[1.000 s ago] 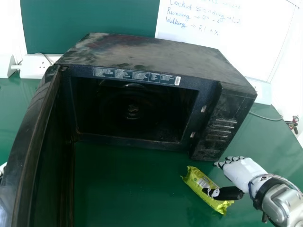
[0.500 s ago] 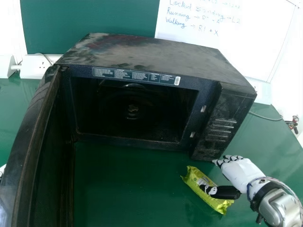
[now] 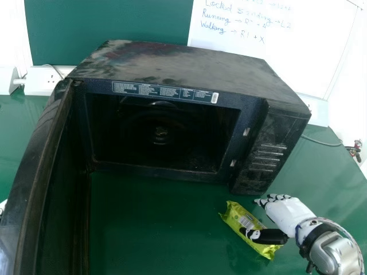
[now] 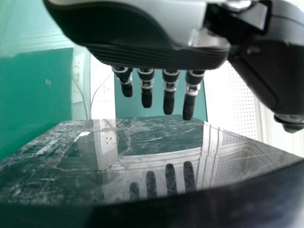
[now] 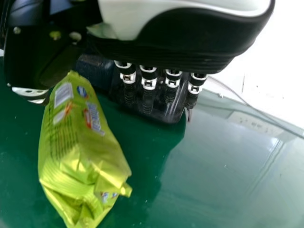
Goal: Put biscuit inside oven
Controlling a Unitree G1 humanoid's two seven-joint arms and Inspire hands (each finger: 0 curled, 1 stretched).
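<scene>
Biscuit packet (image 3: 234, 216): flat on the desk (image 3: 160, 229), outside the oven (image 3: 195, 66), between 4 and 5 o'clock from its mouth. My right hand (image 3: 287, 212) is just beside it, at the packet's 2 o'clock. Step in hand looks like lining up the grasp; no grip on anything. Right fingers wide open, nearly straight, thumb reaching out across the packet from above. Can't tell if the thumb touches. Oven door (image 3: 63, 200) is open at 9 o'clock, so the way in is free. My left hand (image 4: 152, 52) is idle, fingers straight, holding nothing. Next: get the packet properly between right thumb and fingers, curl, check hold, lift, carry toward 10–11 o'clock into the oven. Wrapper looks slick, could slip.
</scene>
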